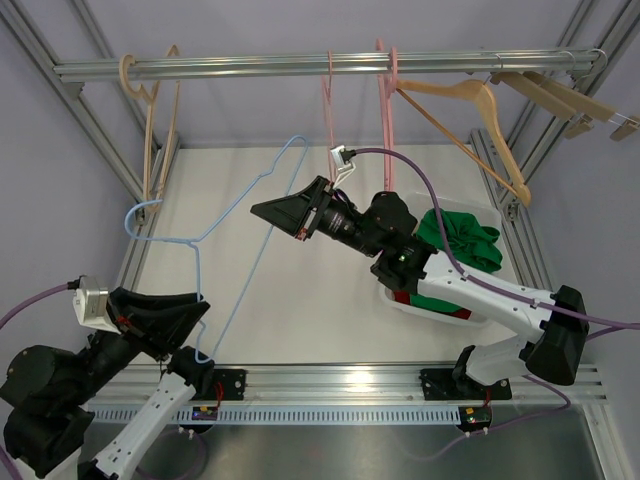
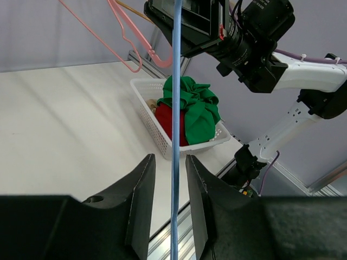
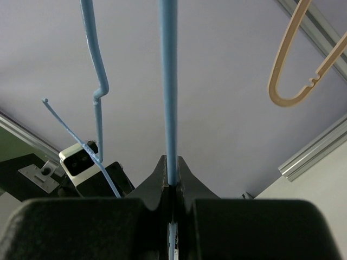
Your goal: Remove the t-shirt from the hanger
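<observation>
Both grippers meet the thin blue wire hanger (image 2: 176, 135), whose long bar runs up and away from the left gripper (image 2: 169, 160) toward the right gripper (image 3: 171, 176). The right is clamped tight on the bar; the left's jaws straddle the wire, apart, a gap on each side. The crumpled green t-shirt (image 2: 195, 108) lies off the hanger in the white slatted plastic basket (image 2: 146, 111) on the smooth white table (image 2: 65, 135), nearer the right gripper, with free air around the hanger.

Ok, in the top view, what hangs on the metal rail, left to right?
Thin beige hanger, slim pink wire hanger, thicker pink hanger, light wooden hanger, cluster of wooden hangers at the far right.
</observation>
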Controlling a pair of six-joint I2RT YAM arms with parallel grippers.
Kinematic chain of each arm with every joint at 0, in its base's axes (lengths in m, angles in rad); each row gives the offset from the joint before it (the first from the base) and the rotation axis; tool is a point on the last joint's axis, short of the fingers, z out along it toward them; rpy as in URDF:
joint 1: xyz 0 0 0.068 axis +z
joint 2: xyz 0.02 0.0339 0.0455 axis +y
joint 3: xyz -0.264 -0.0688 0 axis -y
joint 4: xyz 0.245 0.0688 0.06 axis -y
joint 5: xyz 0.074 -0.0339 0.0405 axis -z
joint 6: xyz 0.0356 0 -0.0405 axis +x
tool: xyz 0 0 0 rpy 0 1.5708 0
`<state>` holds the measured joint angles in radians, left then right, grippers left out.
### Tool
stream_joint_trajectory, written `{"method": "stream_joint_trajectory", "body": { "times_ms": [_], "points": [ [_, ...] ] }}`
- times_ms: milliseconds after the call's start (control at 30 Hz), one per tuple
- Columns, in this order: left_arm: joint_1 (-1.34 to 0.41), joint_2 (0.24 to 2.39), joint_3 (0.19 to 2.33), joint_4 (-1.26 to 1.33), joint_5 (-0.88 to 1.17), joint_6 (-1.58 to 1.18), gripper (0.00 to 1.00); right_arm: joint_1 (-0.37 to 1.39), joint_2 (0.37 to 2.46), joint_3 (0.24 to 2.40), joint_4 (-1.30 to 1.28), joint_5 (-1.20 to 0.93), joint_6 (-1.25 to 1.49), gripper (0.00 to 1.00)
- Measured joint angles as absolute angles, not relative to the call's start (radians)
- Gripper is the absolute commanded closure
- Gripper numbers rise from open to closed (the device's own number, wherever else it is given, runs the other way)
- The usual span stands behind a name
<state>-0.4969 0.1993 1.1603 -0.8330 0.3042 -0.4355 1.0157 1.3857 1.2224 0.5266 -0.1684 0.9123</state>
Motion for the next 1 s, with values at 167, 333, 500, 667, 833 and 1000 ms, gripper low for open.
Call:
{"method": "stream_joint_trajectory", "body": {
  "times_ms": [167, 333, 500, 667, 833, 1000],
  "points": [
    [-0.497, 0.212, 1.156, -0.826, 0.316, -0.44, 1.0, 1.015, 1.387, 1.222, 0.527, -0.186, 0.913, 1.0],
    [-0.497, 0.211, 1.156, -0.822, 0.315, -0.438, 1.0, 1.011, 1.395, 1.223, 0.527, -0.187, 0.915, 1.0],
    [-0.497, 0.219, 1.193, -0.898, 0.186, -0.422, 1.0, 1.008, 1.438, 1.293, 0.434, -0.211, 0.892, 0.42],
    [-0.497, 0.244, 1.291, -0.991, -0.019, -0.384, 1.0, 1.008, 1.451, 1.318, 0.326, -0.228, 0.834, 0.21],
    [-0.497, 0.305, 1.339, -1.024, -0.126, -0.346, 1.0, 1.008, 1.413, 1.284, 0.23, -0.202, 0.759, 0.16],
    [-0.497, 0.461, 1.341, -1.048, -0.153, -0.323, 1.0, 1.008, 1.251, 1.186, 0.143, -0.154, 0.68, 0.13]
  ]
}}
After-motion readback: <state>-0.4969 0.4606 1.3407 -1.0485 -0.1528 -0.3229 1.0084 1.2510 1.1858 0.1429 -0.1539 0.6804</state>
